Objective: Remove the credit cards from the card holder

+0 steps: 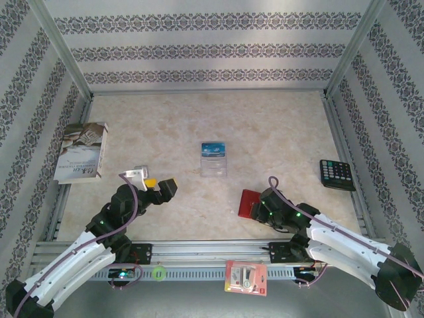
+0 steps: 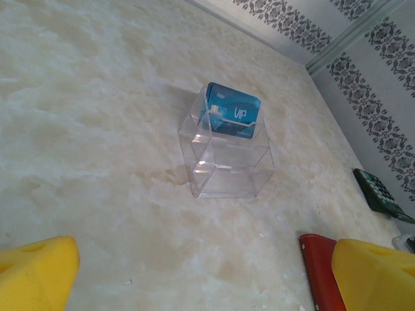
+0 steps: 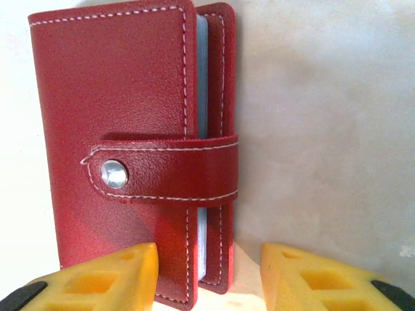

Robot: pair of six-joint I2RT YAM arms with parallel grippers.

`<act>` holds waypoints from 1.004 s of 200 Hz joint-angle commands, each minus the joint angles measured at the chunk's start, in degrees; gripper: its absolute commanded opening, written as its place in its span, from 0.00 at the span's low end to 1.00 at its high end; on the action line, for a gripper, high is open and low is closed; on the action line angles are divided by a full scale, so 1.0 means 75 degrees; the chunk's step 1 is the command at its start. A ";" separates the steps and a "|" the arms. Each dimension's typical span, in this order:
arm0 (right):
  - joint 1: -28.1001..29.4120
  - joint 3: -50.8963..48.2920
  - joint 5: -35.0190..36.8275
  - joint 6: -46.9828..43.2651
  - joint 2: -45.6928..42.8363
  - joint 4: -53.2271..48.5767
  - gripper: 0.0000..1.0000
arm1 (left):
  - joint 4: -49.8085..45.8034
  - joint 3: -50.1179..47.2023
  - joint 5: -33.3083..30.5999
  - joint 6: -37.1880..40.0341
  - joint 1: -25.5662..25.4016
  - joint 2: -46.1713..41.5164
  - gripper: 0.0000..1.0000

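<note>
The red card holder [image 3: 130, 123] lies flat and closed on the table, its snap tab [image 3: 168, 172] buttoned across the open edge. Pale blue-grey pocket edges show between the covers; the credit cards are hidden inside. My right gripper [image 3: 209, 275] hangs low over the holder's near corner, open, one yellow finger [image 3: 97, 278] over the cover and the other [image 3: 324, 278] over bare table. From above, the holder [image 1: 249, 202] sits just ahead of that gripper [image 1: 262, 211]. My left gripper [image 1: 165, 187] hovers open, with the holder's edge [image 2: 321, 272] beside its right finger.
A clear plastic stand [image 1: 214, 161] holding a blue VIP card [image 2: 232, 111] stands mid-table. A black calculator [image 1: 337, 174] lies at the right, a book [image 1: 81, 150] at the left. A red-and-white blister pack [image 1: 246, 277] rests on the front rail.
</note>
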 commanded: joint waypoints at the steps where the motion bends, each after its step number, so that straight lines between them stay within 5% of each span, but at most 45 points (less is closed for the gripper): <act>1: 0.0076 0.0127 -0.0070 -0.0191 -0.0196 0.0139 0.47 | 0.0323 0.0331 0.0258 0.0157 0.0076 0.0097 1.00; 119: 0.0514 0.0217 0.0554 -0.0309 0.0311 0.0316 0.50 | 0.0835 0.0417 0.0651 0.0076 0.0073 0.0533 0.99; 201: 0.1208 0.0126 0.2059 -0.0339 -0.1718 -0.0518 0.53 | 0.0633 0.0408 0.0537 -0.0338 0.0079 0.0513 0.99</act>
